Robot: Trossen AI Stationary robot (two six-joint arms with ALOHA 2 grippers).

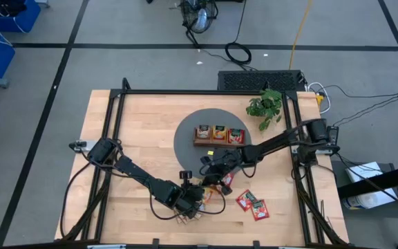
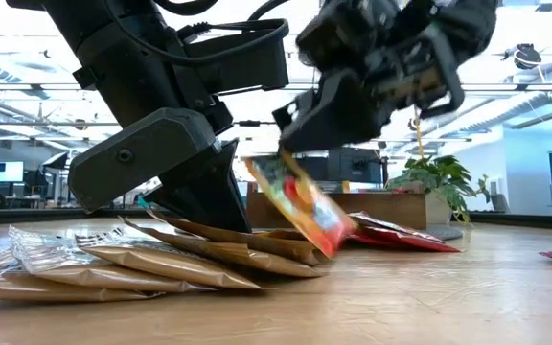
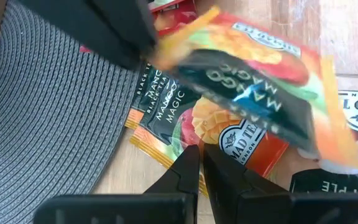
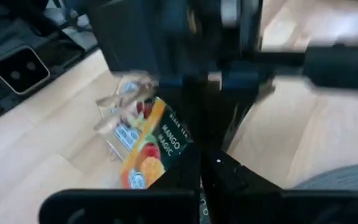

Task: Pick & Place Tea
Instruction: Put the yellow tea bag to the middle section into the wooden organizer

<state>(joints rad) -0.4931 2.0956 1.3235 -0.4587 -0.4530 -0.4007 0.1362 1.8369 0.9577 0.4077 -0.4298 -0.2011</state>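
The right gripper [image 2: 290, 144] has its fingers closed on the top edge of an orange mango tea sachet [image 2: 300, 203], which hangs tilted below them, its lower corner just above the table [image 2: 401, 297] in the low view. In the right wrist view the same sachet [image 4: 153, 144] lies pinched between the dark fingers, its printed face turned to the camera.

Just beside it, the left gripper [image 3: 201, 163] points down at the loose pile with its fingers nearly together; nothing shows between them, and their tips sit over an orange sachet lying flat [image 3: 241, 140]. In the low view this gripper stands among the tan-backed sachets [image 2: 171, 264], which overlap one another on the table.

From above, the two grippers meet near the front middle of the table, the pile under the left gripper [image 1: 188, 202]. A few red sachets [image 1: 252, 204] lie apart to the right of the pile. Farther back, the wooden tray [image 1: 218, 142] rests on a round grey mat [image 1: 185, 138], with sachets in each of its three compartments. A green plant [image 1: 267, 105] stands near the table's back right corner.
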